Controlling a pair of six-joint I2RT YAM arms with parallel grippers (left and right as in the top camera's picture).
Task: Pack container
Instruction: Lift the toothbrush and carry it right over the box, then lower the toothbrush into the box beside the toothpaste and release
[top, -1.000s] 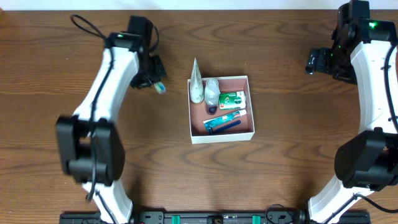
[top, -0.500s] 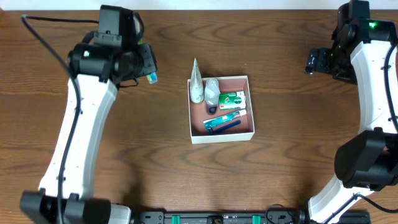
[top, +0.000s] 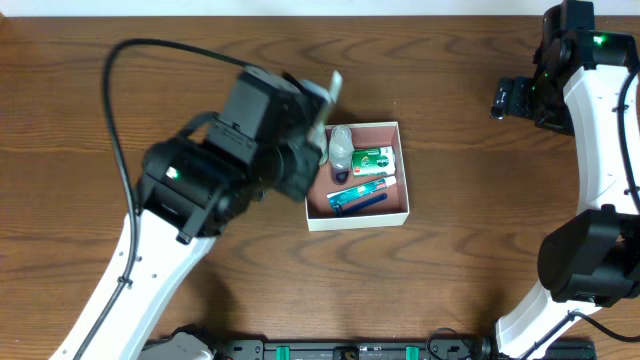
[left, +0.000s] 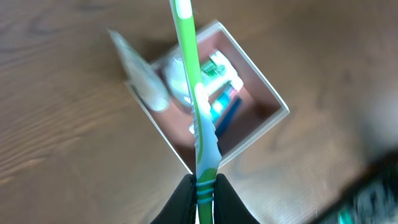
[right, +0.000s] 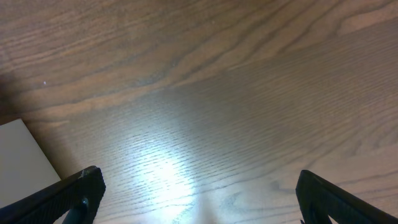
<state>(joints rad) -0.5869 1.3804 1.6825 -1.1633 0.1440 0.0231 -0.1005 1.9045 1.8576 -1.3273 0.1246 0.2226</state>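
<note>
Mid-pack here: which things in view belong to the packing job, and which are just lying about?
Job: container; green toothbrush, held by left gripper near it; clear bottle, green pack, blue tube inside; grey pouch over its wall.
Not job: right gripper, open, far away; black cable. No loose items visible.

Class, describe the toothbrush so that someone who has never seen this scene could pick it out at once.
On the wooden table sits a white-walled container, and the left gripper hangs over it. Shut in its jaws is the toothbrush: the only long, thin green-and-white stick, and the only item held in the air.
</note>
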